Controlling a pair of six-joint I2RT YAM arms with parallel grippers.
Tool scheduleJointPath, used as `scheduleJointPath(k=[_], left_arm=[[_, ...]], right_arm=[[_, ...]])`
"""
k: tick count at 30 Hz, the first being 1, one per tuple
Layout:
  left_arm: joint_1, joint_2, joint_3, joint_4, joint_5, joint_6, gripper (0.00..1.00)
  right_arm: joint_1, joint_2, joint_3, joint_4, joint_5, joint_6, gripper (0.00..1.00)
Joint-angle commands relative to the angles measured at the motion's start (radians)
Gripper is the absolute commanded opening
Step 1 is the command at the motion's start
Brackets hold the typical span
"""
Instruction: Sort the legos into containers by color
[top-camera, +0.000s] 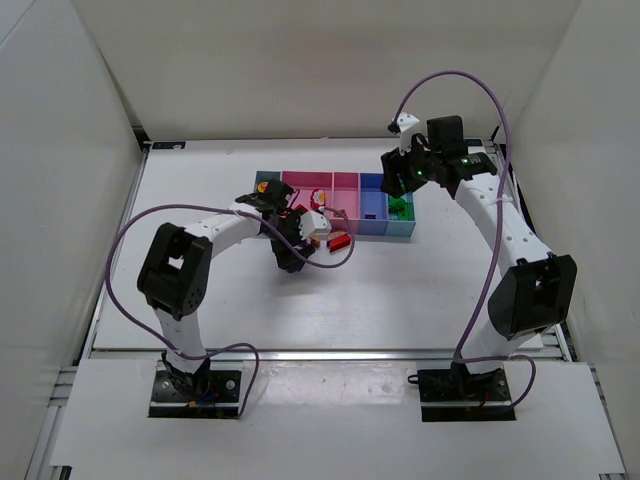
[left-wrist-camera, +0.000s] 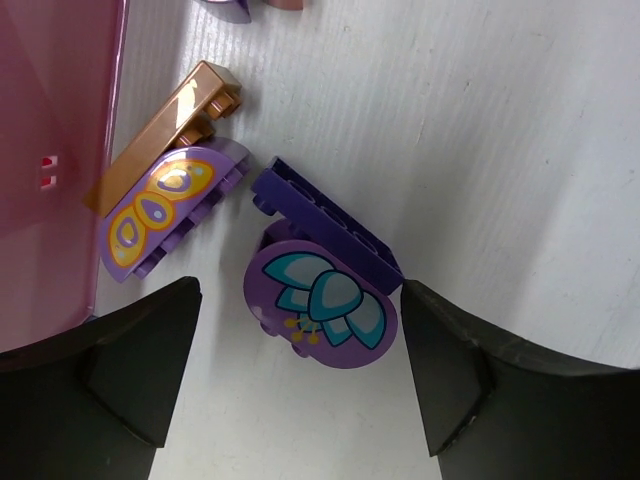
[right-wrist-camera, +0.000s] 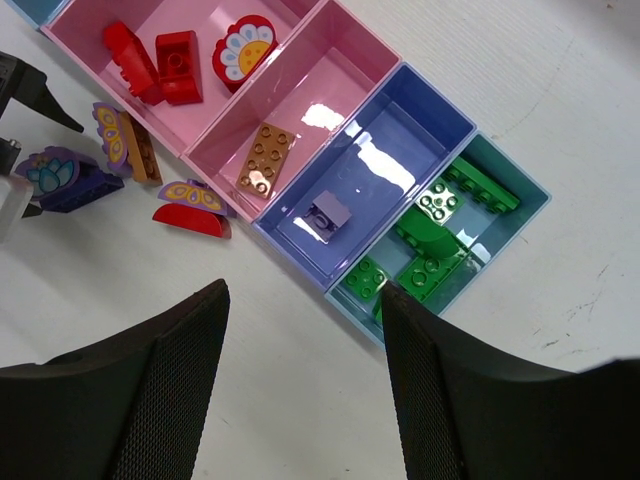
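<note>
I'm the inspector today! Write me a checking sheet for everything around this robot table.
Surface: white table, no spills seen.
Job's things: containers hold legos in red, orange, lilac and green; loose beside them lie a purple lotus piece, butterfly piece, orange piece and red piece.
Clutter: nothing seen.
Grippers: left gripper open, astride the purple lotus piece; right gripper open, empty, above the containers.
Cables: purple cables loop off both arms.
Surroundings: white walls.

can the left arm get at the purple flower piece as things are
Probably yes. The left gripper has its jaws open on either side of the purple flower piece, with nothing over it. The dark purple brick lies against its far side, so that may shift or come along.
</note>
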Motion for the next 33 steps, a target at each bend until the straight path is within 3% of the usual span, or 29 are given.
scheduleJointPath(k=[1, 11, 20, 23, 28, 33], left_arm=[[-0.004, -0.002, 0.030, 0.004, -0.007, 0.004, 0.90], [0.003, -0.035, -0.021, -0.002, -0.010, 0.001, 0.74], [0.010, -0.044, -0.036, -0.016, -0.020, -0.014, 0.79], [0.011, -0.040, -0.033, -0.014, -0.013, -0.017, 0.74], [0.016, -0.032, -0.024, -0.014, -0.018, -0.022, 0.54], [0.023, -0.037, -0.024, -0.017, -0.004, -0.039, 0.44]], right_arm=[[-0.013, -0.017, 0.021, 0.006, -0.025, -0.013, 0.67], [-0.034, 0.017, 0.051, -0.006, -0.044, -0.021, 0.66], [-0.036, 0.031, 0.064, -0.012, -0.051, -0.024, 0.66], [-0.036, 0.032, 0.065, -0.009, -0.054, -0.021, 0.66], [-0.037, 0.037, 0.070, -0.009, -0.053, -0.016, 0.66], [-0.036, 0.040, 0.068, -0.008, -0.059, 0.002, 0.66]])
